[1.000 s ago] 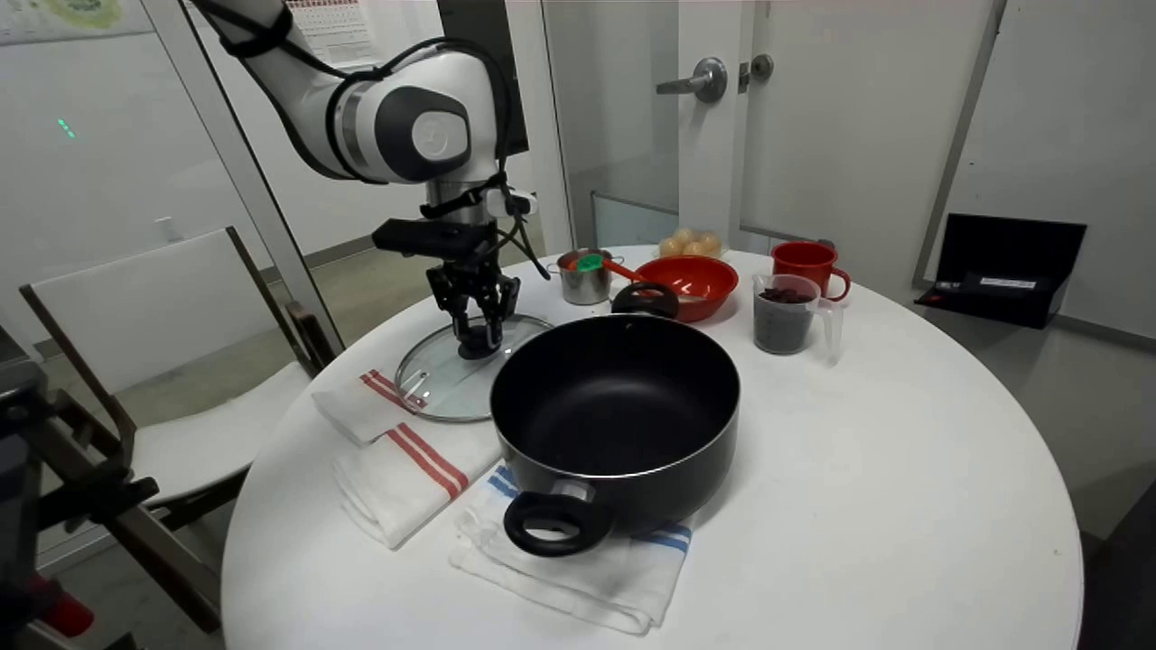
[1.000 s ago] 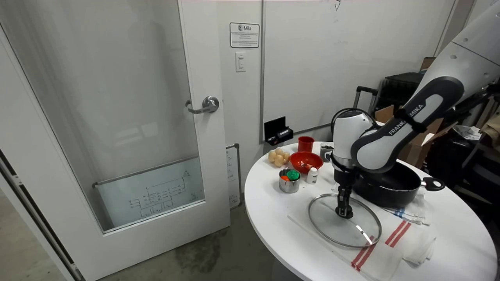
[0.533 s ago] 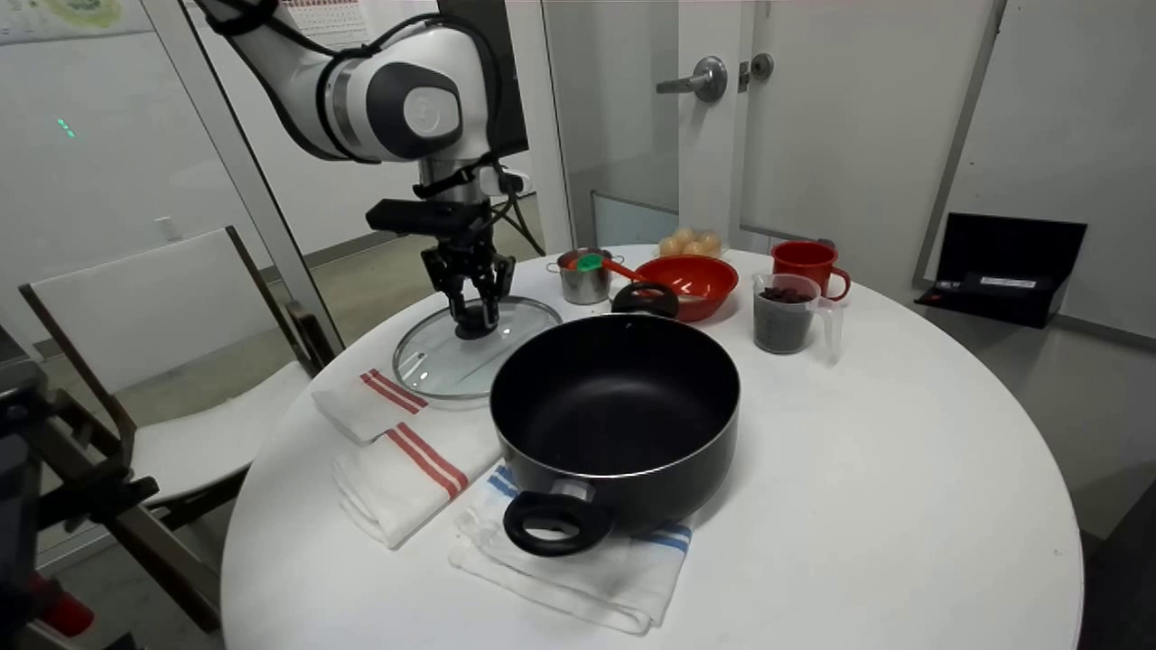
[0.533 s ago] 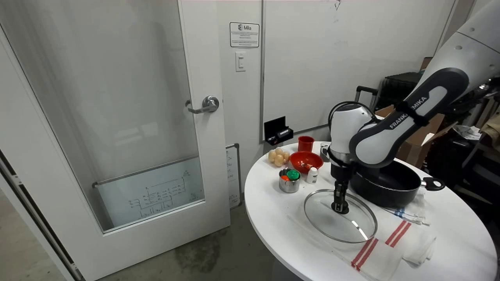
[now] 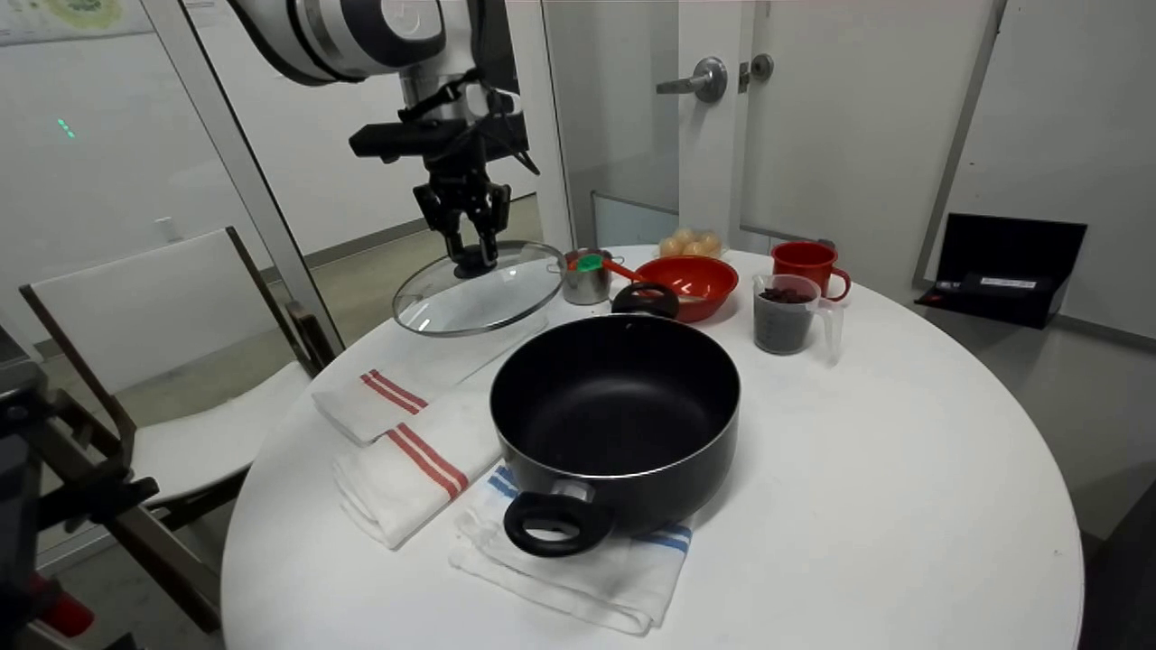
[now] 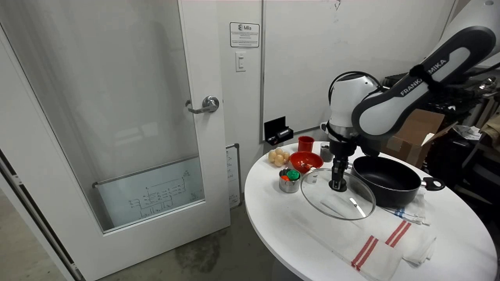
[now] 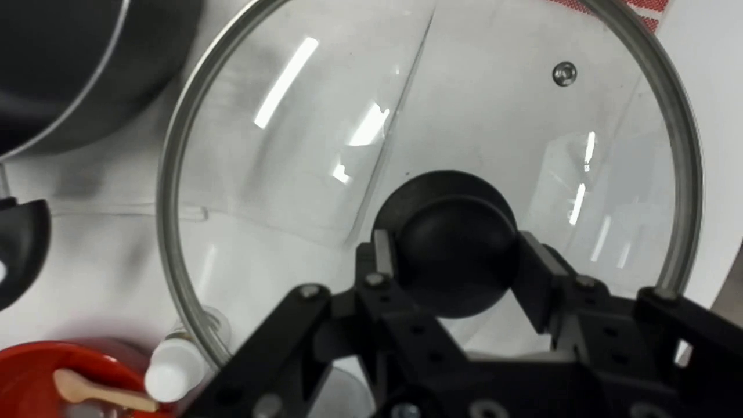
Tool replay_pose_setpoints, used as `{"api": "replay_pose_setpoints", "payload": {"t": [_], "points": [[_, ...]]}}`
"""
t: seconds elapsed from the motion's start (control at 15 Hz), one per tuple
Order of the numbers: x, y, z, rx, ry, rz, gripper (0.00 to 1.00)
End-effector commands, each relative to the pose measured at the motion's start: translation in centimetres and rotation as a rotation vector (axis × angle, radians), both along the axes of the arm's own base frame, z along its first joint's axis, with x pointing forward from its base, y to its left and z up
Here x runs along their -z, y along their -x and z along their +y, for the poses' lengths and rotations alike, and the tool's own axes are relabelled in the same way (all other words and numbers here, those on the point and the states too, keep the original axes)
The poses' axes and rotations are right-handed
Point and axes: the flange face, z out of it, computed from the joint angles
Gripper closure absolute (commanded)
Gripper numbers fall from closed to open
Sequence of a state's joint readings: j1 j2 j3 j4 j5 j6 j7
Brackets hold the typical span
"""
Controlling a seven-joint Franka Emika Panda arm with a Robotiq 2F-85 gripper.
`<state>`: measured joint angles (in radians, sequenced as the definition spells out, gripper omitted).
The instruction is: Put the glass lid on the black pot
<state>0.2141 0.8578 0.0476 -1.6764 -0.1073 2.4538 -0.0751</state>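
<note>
The glass lid (image 5: 479, 302) is a clear disc with a metal rim and a dark knob. It hangs in the air above the table, beside the pot, and looks slightly tilted in an exterior view. It also shows in another exterior view (image 6: 332, 205) and in the wrist view (image 7: 482, 116). My gripper (image 5: 475, 255) is shut on the lid's knob, with one finger on each side of it in the wrist view (image 7: 453, 255). The black pot (image 5: 614, 406) stands open and uncovered on the table, partly on a cloth. It also shows in the other views (image 6: 386, 183) (image 7: 64, 75).
White towels with red stripes (image 5: 397, 487) lie beside the pot, and a blue-striped cloth (image 5: 578, 578) lies under it. A steel cup (image 6: 289, 183), a red bowl (image 6: 306, 162), a white bottle (image 7: 174, 371), a red mug (image 5: 804, 262) and a measuring cup (image 5: 782, 320) stand near.
My gripper has risen with the lid, lifting it from low over the table and towels to well above the tabletop. The pot and other objects have not moved.
</note>
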Motion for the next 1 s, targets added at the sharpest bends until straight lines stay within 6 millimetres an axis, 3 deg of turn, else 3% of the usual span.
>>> {"api": "replay_pose_setpoints", "payload": {"t": [0.0, 0.33, 0.93], "points": [[-4.4, -0.3, -3.2, 0.065, 0.04, -0.018, 0.74], [-7.1, -1.1, -9.0, 0.17, 0.072, -0.037, 0.74], [-8.4, -0.3, -19.2, 0.379, 0.081, -0.034, 0.74]]}}
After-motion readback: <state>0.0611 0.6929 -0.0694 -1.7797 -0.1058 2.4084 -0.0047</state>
